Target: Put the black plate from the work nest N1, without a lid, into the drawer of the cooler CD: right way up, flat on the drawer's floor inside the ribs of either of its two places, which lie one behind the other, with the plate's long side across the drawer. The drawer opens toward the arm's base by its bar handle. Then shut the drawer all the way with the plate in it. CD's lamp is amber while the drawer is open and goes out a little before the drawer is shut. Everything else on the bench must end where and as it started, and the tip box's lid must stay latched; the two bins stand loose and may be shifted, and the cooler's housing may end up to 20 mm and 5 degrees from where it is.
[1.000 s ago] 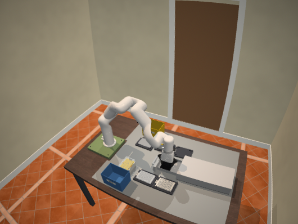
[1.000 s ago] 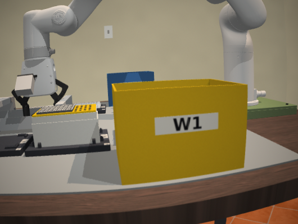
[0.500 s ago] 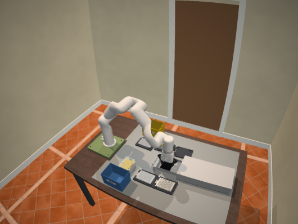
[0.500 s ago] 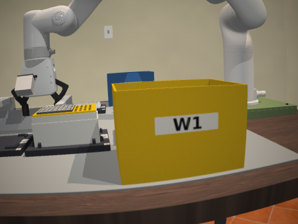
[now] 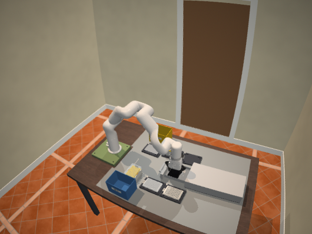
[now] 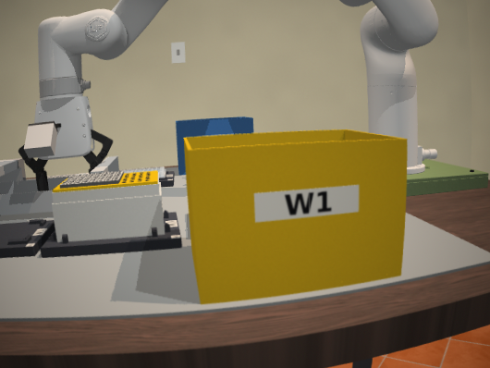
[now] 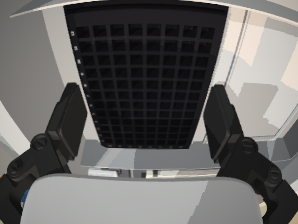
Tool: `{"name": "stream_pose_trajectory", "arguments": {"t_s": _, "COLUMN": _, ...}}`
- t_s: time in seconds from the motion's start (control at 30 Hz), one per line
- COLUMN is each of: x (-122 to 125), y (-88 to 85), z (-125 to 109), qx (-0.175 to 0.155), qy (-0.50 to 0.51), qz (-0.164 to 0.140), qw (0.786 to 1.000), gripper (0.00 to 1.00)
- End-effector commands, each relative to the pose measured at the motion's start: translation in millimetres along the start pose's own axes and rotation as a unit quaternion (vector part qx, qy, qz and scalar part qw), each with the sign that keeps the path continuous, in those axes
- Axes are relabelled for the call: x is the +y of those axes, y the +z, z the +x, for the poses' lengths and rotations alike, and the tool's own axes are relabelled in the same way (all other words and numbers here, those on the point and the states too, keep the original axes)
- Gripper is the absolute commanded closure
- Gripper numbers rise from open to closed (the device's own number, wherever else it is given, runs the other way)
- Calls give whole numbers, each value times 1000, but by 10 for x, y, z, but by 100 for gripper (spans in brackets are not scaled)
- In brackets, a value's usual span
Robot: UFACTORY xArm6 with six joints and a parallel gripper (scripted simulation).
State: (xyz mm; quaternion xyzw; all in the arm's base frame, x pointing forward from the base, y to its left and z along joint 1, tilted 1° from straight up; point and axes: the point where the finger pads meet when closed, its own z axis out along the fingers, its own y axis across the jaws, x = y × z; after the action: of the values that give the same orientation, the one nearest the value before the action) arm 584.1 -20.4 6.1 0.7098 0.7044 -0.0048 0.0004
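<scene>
Gripper: the gripper [image 7: 148, 119] is released, its fingers spread wide either side of the black plate [image 7: 145, 72] and apparently clear of its edges.
Black plate: lies right way up in the open drawer [image 5: 164, 174] of the cooler CD [image 5: 218, 180], toward the middle of the tabletop [image 5: 206, 211], drawer end facing the arm's corner.
Seating: looks flat between the drawer walls; the ribs are hard to make out from the wrist view.
Handling: judged a light, rigid moulded grid of wells, smooth-sided, so it could slip under a weak pinch.
Where to hold: across the two long sides, low on the skirt, never on the well grid.
Step ahead: retreat upward, then push the drawer shut.
</scene>
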Motion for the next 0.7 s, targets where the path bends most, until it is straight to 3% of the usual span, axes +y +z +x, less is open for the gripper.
{"name": "stream_pose_trajectory", "arguments": {"t_s": 0.0, "x": 17, "y": -22, "z": 0, "qx": 0, "qy": 0, "qz": -2, "qw": 1000, "gripper": 0}}
{"name": "stream_pose_trajectory", "arguments": {"t_s": 0.67, "x": 16, "y": -322, "z": 0, "qx": 0, "qy": 0, "qz": -2, "qw": 1000, "gripper": 0}}
